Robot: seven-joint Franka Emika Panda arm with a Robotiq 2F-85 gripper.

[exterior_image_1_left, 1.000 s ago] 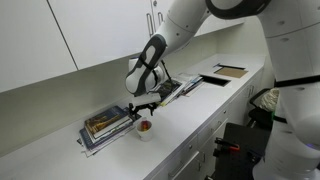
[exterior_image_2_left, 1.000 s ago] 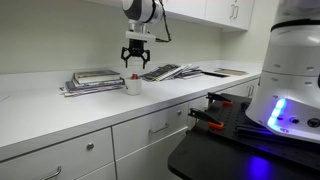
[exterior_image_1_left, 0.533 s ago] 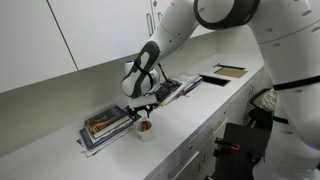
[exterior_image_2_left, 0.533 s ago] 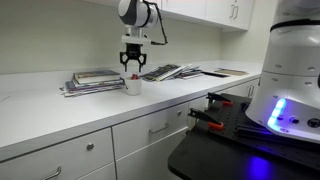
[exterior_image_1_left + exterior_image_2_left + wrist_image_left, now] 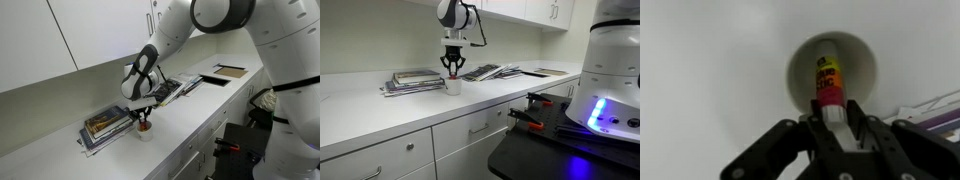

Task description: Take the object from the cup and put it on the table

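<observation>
The small white cup (image 5: 830,68) stands on the white table (image 5: 710,90), seen from straight above in the wrist view. A red-and-orange tube-shaped object (image 5: 827,80) leans inside it, with its near end sticking out over the rim. My gripper (image 5: 828,118) is shut on that near end, a finger pressed against each side. In both exterior views the gripper (image 5: 143,117) (image 5: 452,70) hangs right over the cup (image 5: 145,130) (image 5: 453,85), fingertips at its mouth. The object shows as a red speck (image 5: 144,125) at the rim.
A stack of dark books (image 5: 105,125) (image 5: 412,81) lies just beside the cup. More magazines (image 5: 180,88) (image 5: 490,71) and a flat dark book (image 5: 226,71) lie further along the counter. White wall cabinets (image 5: 60,35) hang above, and drawers (image 5: 470,130) sit below.
The gripper has come down onto the cup and its jaws have gone from open to shut on the object's end.
</observation>
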